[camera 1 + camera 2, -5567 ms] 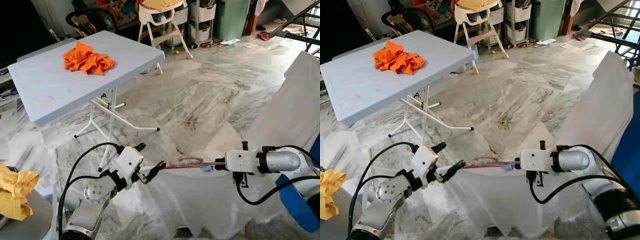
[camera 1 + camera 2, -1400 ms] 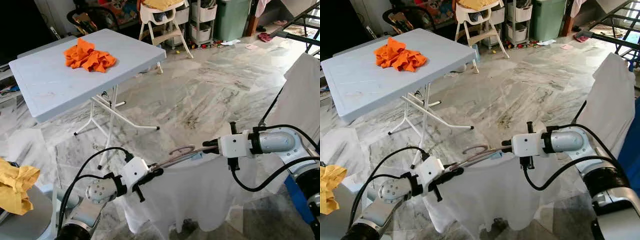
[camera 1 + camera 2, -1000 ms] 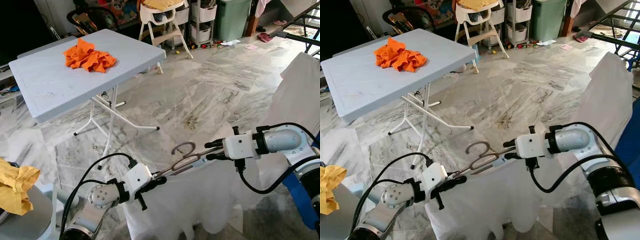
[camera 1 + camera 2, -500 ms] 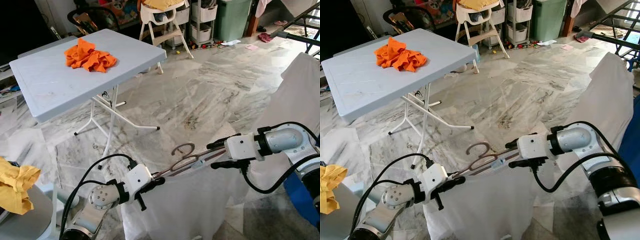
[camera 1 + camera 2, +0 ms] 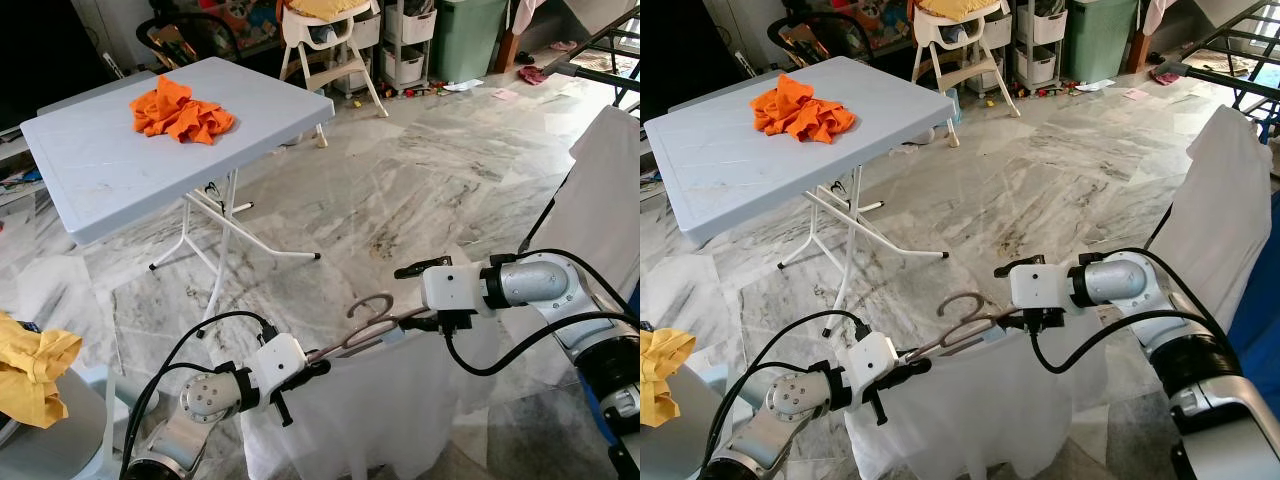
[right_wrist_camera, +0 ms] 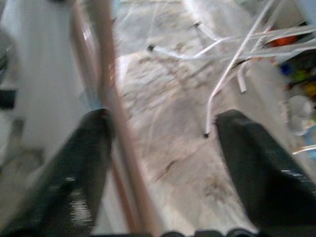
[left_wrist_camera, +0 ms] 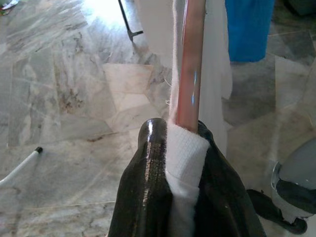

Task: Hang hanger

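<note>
Because the hanger is a thin, rose-coloured rod with a white garment draped over it, you should expect a stiff but light frame carrying a soft, floppy load that will swing and slide along the bar if you tilt it. It sits low in front of the robot, held roughly level above the marble floor, its hook curling upward near the middle. The left gripper is clamped on one end of the bar, and the left wrist view shows its fingers pinching both the rod and a fold of white cloth, which probably helps against slipping on the smooth finish. The right gripper is at the other end with its fingers spread apart; in the right wrist view the rod runs close beside one finger, but that view is blurred and you cannot tell whether they touch. Judging by this, the left side carries the weight alone, so keep the bar level. The best hold looks to be the bare rod near the hook's neck, clear of the cloth. Further off, a folding table bears an orange cloth, and a white sheet hangs on a rack to the right, well apart from the hanger.
</note>
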Tool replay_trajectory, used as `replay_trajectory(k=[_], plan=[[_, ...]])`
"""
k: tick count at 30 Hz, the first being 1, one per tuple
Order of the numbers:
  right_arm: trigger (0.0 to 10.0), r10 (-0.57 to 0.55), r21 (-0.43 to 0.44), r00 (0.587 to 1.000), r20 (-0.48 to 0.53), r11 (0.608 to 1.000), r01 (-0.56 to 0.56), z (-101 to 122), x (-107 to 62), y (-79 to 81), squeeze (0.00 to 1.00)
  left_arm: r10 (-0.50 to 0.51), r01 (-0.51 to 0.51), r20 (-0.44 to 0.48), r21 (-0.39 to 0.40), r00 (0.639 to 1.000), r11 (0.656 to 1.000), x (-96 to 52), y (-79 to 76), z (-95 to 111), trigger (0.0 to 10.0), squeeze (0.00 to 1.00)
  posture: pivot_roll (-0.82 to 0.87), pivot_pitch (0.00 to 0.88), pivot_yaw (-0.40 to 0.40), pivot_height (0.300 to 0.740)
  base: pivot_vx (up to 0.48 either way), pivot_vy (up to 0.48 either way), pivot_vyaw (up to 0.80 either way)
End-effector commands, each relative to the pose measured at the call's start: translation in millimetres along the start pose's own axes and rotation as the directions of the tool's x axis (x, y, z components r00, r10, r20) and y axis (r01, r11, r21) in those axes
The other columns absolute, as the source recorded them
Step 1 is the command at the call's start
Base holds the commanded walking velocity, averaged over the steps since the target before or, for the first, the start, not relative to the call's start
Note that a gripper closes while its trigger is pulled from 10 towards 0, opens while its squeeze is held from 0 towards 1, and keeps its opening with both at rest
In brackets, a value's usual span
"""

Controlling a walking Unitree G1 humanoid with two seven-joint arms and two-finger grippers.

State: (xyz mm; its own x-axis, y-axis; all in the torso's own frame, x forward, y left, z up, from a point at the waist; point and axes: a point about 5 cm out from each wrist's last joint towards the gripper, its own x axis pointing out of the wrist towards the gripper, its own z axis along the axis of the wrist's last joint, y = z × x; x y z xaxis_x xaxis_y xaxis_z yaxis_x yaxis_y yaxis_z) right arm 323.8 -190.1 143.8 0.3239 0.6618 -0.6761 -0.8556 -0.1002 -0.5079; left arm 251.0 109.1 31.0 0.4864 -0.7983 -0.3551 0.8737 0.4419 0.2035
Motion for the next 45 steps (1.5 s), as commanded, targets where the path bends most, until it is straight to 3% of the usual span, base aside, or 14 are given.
replay_trajectory(k=[1,7,17,30,45], plan=[[0.0,0.038,-0.035,0.999,-0.026,0.999,-0.039,2.9,-1.8,0.0,0.00,0.013,-0.013,0.006,0.031,1.000,0.999,-4.0,5.4,1.7,0.0,0.00,-0.12,0.000,0.116,0.740,0.000,0.000,0.00],[0.0,0.148,-0.029,0.986,-0.074,0.988,-0.150,-1.9,-7.4,7.3,0.00,-0.005,0.006,-0.018,0.058,1.000,0.998,-4.6,5.4,-0.8,0.0,0.00,-0.13,0.000,0.119,0.740,0.000,0.000,0.00],[0.0,0.210,-0.032,0.973,-0.093,0.976,-0.214,0.8,-4.8,6.2,0.00,-0.011,0.012,-0.025,0.066,1.000,0.998,-4.3,4.5,-1.8,0.0,0.00,-0.13,0.000,0.119,0.740,0.000,0.000,0.00],[0.0,0.212,-0.001,0.972,-0.101,0.977,-0.213,2.0,14.1,6.1,0.00,-0.015,0.017,-0.024,0.076,1.000,0.997,-2.3,3.0,-1.3,0.0,0.00,-0.12,0.000,0.116,0.740,0.000,0.000,0.00],[0.0,0.198,0.012,0.967,-0.160,0.980,-0.199,-6.0,13.4,4.4,0.00,-0.019,0.021,-0.025,0.089,0.999,0.996,-0.6,2.5,-0.5,0.0,0.00,-0.12,0.000,0.115,0.740,0.000,0.000,0.00]])
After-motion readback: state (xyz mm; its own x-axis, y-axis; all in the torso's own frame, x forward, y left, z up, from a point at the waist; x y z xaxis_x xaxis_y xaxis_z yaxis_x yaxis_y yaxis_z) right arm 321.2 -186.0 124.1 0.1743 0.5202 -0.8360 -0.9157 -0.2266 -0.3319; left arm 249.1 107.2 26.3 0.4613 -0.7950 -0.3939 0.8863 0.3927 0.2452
